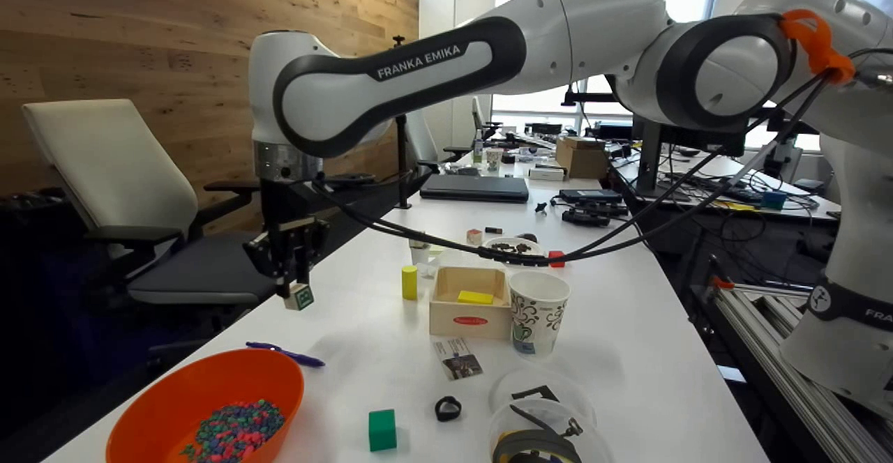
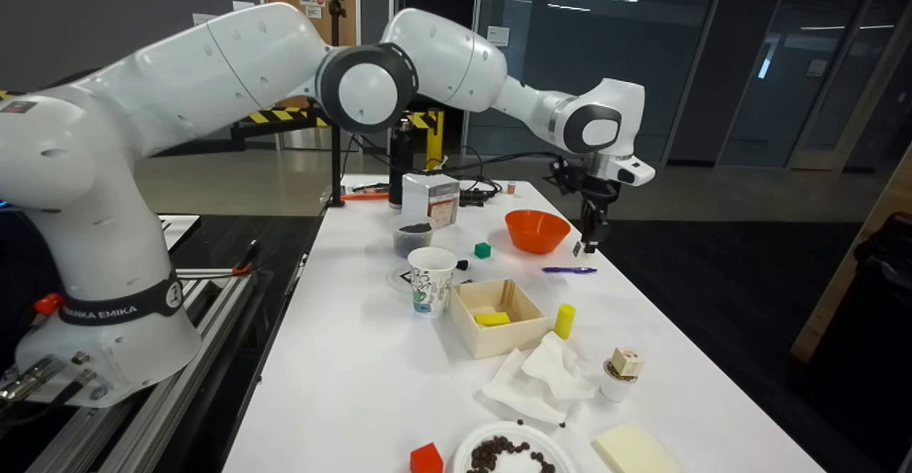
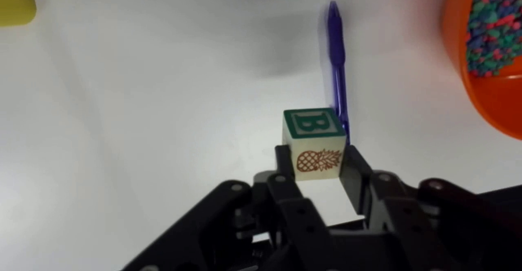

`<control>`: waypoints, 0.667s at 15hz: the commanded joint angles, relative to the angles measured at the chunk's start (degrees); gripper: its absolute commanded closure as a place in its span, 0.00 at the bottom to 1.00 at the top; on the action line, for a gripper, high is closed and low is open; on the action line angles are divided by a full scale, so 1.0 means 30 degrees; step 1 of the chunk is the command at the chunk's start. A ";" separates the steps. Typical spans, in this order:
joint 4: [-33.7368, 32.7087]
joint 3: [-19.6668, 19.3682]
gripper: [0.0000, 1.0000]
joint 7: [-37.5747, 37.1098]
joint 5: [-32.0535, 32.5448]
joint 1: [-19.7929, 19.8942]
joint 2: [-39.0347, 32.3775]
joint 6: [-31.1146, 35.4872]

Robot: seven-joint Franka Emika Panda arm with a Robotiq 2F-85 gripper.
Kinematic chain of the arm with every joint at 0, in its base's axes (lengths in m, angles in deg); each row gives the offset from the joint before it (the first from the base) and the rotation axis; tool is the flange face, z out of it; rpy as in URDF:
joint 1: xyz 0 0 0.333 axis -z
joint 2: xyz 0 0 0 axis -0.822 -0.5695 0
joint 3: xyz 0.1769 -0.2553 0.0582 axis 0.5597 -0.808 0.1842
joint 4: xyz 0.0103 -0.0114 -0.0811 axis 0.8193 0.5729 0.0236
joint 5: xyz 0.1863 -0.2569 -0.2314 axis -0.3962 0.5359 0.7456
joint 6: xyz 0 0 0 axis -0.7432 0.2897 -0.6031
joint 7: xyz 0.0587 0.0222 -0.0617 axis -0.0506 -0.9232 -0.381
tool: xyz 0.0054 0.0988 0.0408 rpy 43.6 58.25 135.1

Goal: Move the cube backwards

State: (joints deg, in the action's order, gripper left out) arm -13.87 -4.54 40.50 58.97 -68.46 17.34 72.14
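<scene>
One cube, a green-framed B on one face and a pineapple on the next, is pinched by its two sides in the pincer. I judge it to hang above the counter, not touching, close to the edge. In the wrist view it hides one end of the purple pen. The orange bowl is near; the yellow cylinder stands well apart.

Step in hand (my reading): carry backwards, then lower. Which way "backwards" runs, I cannot tell from here.

To do it well: squeeze firmly, cube level; travel high enough to pass pen and bowl; pick a spot inboard of the edge. Descend slowly, bottom face flat, and release only on contact. A landing on the pen would probably tip the cube.
</scene>
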 commanded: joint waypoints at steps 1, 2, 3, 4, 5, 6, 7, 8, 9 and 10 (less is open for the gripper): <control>0.0510 0.1108 0.91 0.1647 -0.0927 0.0842 0.0390 -0.1974; 0.0431 0.1285 0.91 0.1834 -0.0965 0.1006 0.0327 -0.2637; 0.0352 0.1437 0.91 0.1955 -0.0980 0.1145 0.0273 -0.3320; 0.0271 0.1528 0.91 0.2004 -0.0944 0.1248 0.0213 -0.3980; 0.0192 0.1683 0.91 0.2139 -0.0963 0.1388 0.0165 -0.4703; 0.0100 0.1801 0.91 0.2220 -0.0985 0.1508 0.0085 -0.5366; -0.0027 0.1922 0.91 0.2351 -0.0951 0.1612 -0.0030 -0.6202; -0.0153 0.2042 0.91 0.2457 -0.0959 0.1710 -0.0147 -0.6917; -0.0327 0.2184 0.91 0.2589 -0.0977 0.1815 -0.0302 -0.7676; -0.0495 0.2226 0.91 0.2579 -0.0896 0.1851 -0.0457 -0.8362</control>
State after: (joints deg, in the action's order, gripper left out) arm -13.84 0.76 46.45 57.79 -64.15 17.02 52.62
